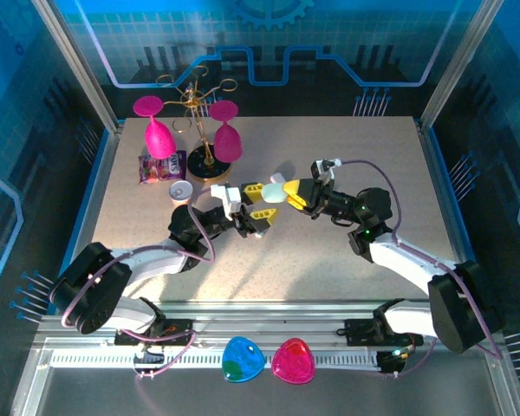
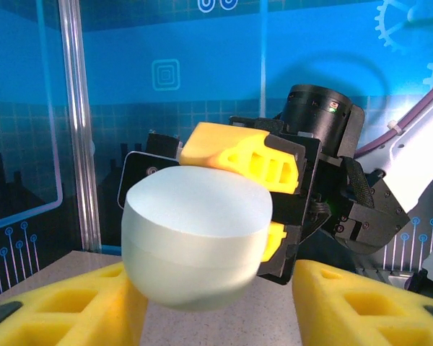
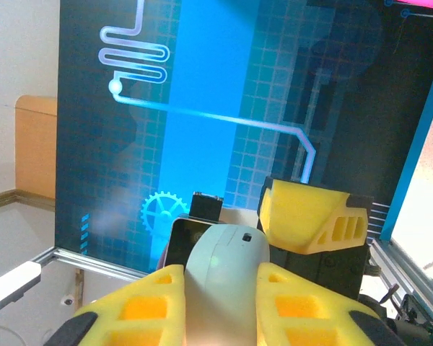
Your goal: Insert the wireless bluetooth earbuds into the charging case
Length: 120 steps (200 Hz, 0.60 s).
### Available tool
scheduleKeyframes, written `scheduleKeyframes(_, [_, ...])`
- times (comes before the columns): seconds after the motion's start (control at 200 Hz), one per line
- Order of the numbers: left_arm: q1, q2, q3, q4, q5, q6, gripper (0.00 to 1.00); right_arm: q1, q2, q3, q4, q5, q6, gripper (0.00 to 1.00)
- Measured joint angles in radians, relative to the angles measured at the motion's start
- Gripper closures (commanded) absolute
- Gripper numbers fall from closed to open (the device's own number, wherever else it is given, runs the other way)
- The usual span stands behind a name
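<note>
Seen from above, a speckled table (image 1: 373, 156) sat inside a blue-lit enclosure. At its far left stood a gold rack (image 1: 193, 91) with pink wine glasses (image 1: 159, 139) hung upside down. Just near of them lay a purple snack packet (image 1: 160, 166) and a small round tub (image 1: 183, 191). The left arm reached from the near left corner toward the middle of the table. There the left gripper (image 1: 258, 204) had its yellow fingers (image 2: 65, 310) on either side of the charging case (image 2: 195, 231). They stood apart, and it could not be told whether they already pressed on it. The case was a pale, smooth, pebble-shaped shell with a fine seam around its middle. It looked shut and was held off the table at the centre, between the two grippers. Just to its right, the right gripper (image 1: 286, 192) was clenched on the case, one yellow finger on each side of it. The right arm ran back to the near right corner. The shell looked light, stiff and slippery, with rounded sides that could squirt out of a pinch. The flatter faces looked like the best place to grip it, away from the seam so that the lid could lift. Whether any earbuds sat inside could not be told. Such buds would likely be tiny, light and slick, and best pinched gently at the stem.
</note>
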Motion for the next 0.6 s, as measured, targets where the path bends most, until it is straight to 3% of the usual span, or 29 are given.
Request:
scheduleKeyframes(0.26, [-0.001, 0.016, 0.013, 0.005, 0.011, 0.026, 0.42, 0.000, 0.000, 0.000, 0.010, 0.000, 0.016, 0.84])
scheduleKeyframes(0.6, [-0.003, 0.022, 0.014, 0.004, 0.011, 0.053, 0.43, 0.000, 0.000, -0.010, 0.009, 0.000, 0.016, 0.84])
